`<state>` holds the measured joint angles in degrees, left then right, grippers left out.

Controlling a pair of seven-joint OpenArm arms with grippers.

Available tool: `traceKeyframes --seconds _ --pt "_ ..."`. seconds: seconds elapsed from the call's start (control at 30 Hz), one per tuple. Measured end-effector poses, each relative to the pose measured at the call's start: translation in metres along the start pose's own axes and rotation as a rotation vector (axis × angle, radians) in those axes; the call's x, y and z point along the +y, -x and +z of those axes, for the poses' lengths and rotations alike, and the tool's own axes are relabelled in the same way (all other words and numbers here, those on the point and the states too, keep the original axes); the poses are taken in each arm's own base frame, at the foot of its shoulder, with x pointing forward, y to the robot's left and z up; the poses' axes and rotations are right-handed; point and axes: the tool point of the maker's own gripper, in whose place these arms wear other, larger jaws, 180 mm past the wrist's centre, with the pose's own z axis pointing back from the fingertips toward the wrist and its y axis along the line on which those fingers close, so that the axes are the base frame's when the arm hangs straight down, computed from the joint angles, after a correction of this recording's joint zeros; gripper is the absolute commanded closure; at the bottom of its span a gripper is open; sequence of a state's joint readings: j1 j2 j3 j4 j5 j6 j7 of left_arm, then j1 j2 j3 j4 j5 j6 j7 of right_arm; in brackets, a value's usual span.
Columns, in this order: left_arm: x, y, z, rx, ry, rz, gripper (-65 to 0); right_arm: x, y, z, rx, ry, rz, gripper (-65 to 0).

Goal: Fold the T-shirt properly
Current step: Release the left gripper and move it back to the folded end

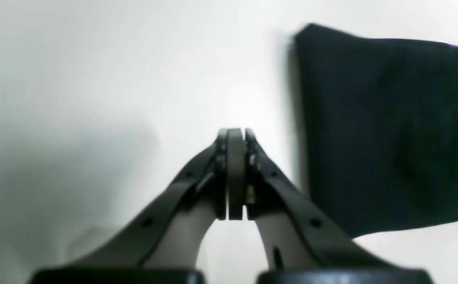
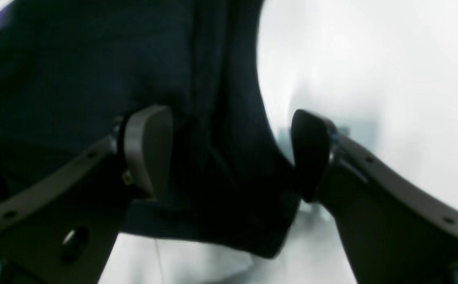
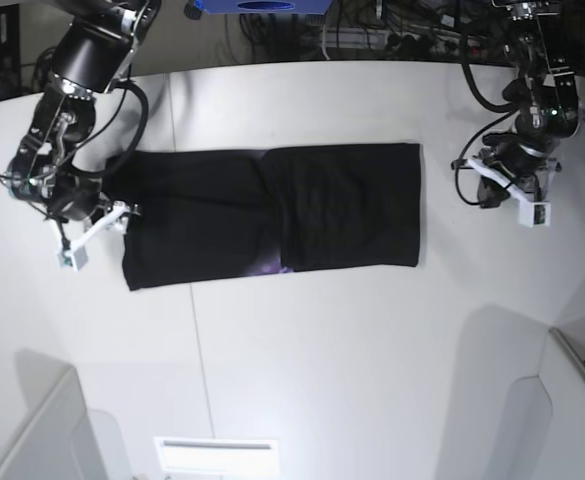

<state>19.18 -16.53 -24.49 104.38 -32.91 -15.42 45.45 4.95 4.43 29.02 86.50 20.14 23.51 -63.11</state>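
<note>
— Tabletop first: what lies on the broad white table?

— Black cloth T-shirt, folded into a long flat band across the middle, with a small purple patch of print at its near edge.

— Where does it sit from each pincer?

— One end lies under the right gripper, whose jaws stand wide apart astride a dark fold, clamping nothing. The other end is well apart from the left gripper; seen from its wrist, the shirt lies off to one side. Its pads are pressed together, empty, over bare table.
</note>
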Motion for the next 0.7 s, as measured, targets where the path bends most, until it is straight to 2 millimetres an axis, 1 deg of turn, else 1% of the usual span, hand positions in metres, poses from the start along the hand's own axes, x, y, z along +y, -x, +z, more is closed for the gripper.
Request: traceKeyframes --seconds 0.07,0.1,0.13,0.2,0.27,0.37,0.43,0.53,0.63,0.7 --pt "0.016 0.003 0.005 -0.034 -0.013 -0.001 0.0 -0.007 -0.010 -0.002 -0.005 0.007 -0.007 -42.5" --pt "0.024 0.007 0.005 -0.036 -0.021 0.007 0.0 -0.007 -0.014 -0.003 -0.009 0.004 -0.011 -42.5" --pt "0.030 0.017 0.004 -0.015 -0.028 0.018 0.0 -0.007 -0.015 -0.004 -0.009 -0.001 -0.015 -42.5" --pt "0.034 0.034 -0.001 0.025 -0.024 0.039 0.0 -0.003 -0.012 -0.006 0.000 -0.010 -0.018 -42.5" --pt "0.038 0.042 -0.003 0.040 -0.030 0.055 0.0 -0.002 -0.009 -0.007 0.008 -0.013 -0.019 -42.5" --pt "0.039 0.040 -0.004 0.013 -0.033 0.066 0.0 -0.001 -0.014 -0.009 0.004 -0.017 -0.022 -42.5" --pt "0.039 0.037 -0.005 0.004 -0.031 0.065 0.0 0.000 -0.014 -0.016 0.013 -0.036 -0.038 -42.3" --pt "0.039 0.036 -0.005 -0.001 -0.031 0.067 0.0 0.003 -0.005 -0.027 0.063 -0.058 -0.061 -42.3" --pt "0.039 0.034 -0.006 -0.007 -0.030 0.068 0.0 0.003 -0.003 -0.027 0.067 -0.057 -0.062 -42.3" --pt "0.037 0.035 -0.012 0.000 -0.022 0.074 0.0 0.004 -0.002 -0.028 0.064 -0.060 -0.064 -42.2"
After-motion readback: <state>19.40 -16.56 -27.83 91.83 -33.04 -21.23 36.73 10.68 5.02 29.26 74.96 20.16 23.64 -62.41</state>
